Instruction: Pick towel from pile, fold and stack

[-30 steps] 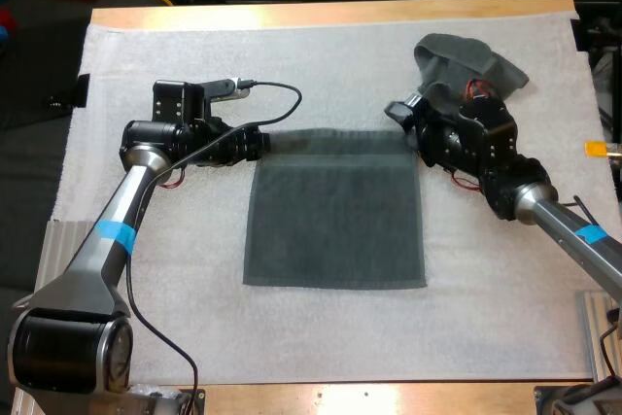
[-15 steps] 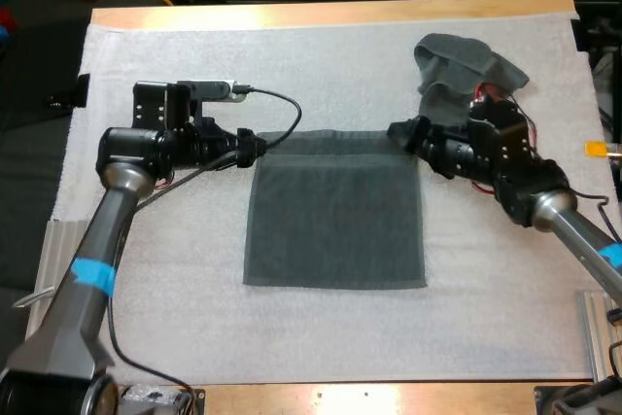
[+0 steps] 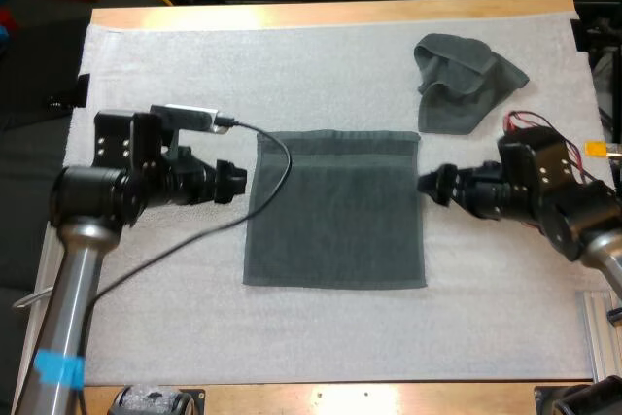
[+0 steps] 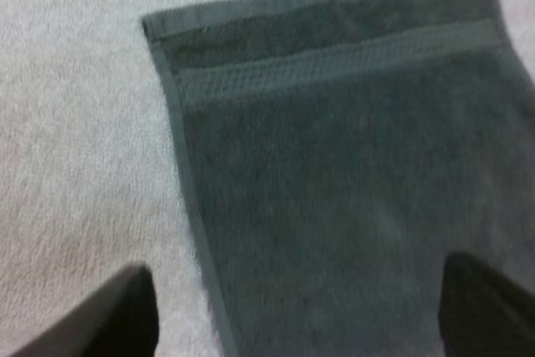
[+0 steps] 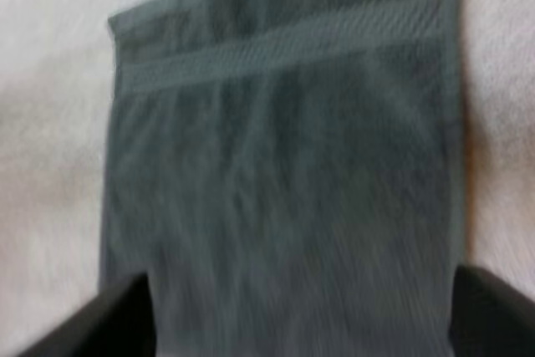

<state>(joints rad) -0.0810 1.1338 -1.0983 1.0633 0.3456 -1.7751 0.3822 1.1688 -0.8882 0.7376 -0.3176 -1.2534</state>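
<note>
The spread towel [image 3: 335, 211] lies flat, apparently laid out for folding, with the left tool [image 3: 236, 182] and right tool [image 3: 426, 185] flanking its side edges, both wide open and empty.

The wooden table [image 3: 330, 15] carries a white mat [image 3: 292, 75]; on it lie a flat towel [image 3: 335, 211] and a crumpled towel [image 3: 466, 80].

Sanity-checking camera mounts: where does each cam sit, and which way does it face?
High view: behind the arms, looking forward and down; shows the left gripper and right gripper flanking the flat towel, crumpled towel beyond.
Left wrist view: on the left arm, facing the towel's hemmed corner; own fingers apart.
Right wrist view: on the right arm, facing the same towel; own fingers apart.
Shared: all see the flat towel's banded hem.
</note>
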